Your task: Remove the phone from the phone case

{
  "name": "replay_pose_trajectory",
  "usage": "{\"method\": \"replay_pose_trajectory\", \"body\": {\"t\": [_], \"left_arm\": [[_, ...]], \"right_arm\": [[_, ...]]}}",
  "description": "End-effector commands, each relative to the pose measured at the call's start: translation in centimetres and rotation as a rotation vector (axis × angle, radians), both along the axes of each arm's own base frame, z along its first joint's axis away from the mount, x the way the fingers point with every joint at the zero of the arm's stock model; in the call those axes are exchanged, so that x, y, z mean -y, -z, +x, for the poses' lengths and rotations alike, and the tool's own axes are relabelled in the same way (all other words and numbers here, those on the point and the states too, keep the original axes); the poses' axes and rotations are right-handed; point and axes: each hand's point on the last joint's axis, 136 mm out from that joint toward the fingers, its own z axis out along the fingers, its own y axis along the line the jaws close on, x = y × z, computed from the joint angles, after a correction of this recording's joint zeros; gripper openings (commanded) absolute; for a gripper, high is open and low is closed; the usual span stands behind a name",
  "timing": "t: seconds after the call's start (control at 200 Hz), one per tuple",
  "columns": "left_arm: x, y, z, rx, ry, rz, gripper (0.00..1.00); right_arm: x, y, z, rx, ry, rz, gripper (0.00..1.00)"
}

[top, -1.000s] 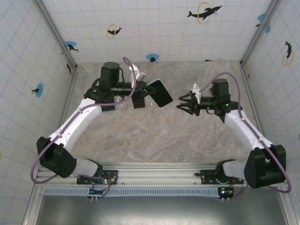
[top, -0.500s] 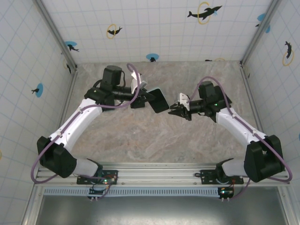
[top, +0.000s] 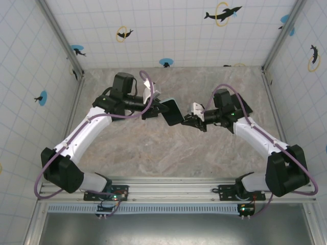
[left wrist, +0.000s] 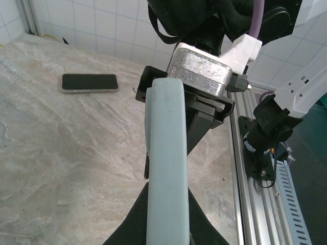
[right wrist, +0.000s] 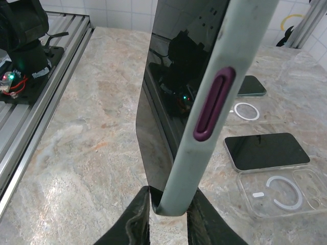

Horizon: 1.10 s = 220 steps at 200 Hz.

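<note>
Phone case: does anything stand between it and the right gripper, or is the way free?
Nothing visible stands between them. In the right wrist view the right gripper straddles one end of the phone case, with a finger on each side and the phone inside it. The left gripper is shut on the other end.

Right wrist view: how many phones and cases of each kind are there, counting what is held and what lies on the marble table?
Black-screened phone in a pale grey-green case, upright: 1
Dark-screened phones lying flat: 2
Clear empty cases with a white ring: 2
Total: 5
</note>
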Motion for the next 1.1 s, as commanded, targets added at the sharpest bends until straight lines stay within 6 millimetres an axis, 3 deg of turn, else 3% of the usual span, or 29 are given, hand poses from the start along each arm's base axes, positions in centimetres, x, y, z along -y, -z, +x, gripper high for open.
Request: {"method": "replay_pose_trajectory", "body": {"t": [0.0, 0.38, 0.706, 1.096], "left_arm": [[0.3, -1.6, -0.5, 0.045, 0.058, -0.042, 0.00], [0.4, -1.1, -1.3, 0.000, 0.093, -0.036, 0.00], [0.8, -0.6, -1.7, -0.014, 0.115, -0.016, 0.00], [1.0, -0.3, -2.2, -0.042, 0.141, -0.010, 0.00]], "right_arm": [[-0.6, -1.2, 0.5, 0.046, -0.018, 0.001, 0.19], [-0.8, -1.5, 0.9, 0.084, -0.035, -0.027, 0.14], [-1.2, -2.0, 0.9, 0.085, -0.039, -0.008, 0.20], [-1.3, -1.6, 0.9, 0.113, -0.045, -0.048, 0.17]]}}
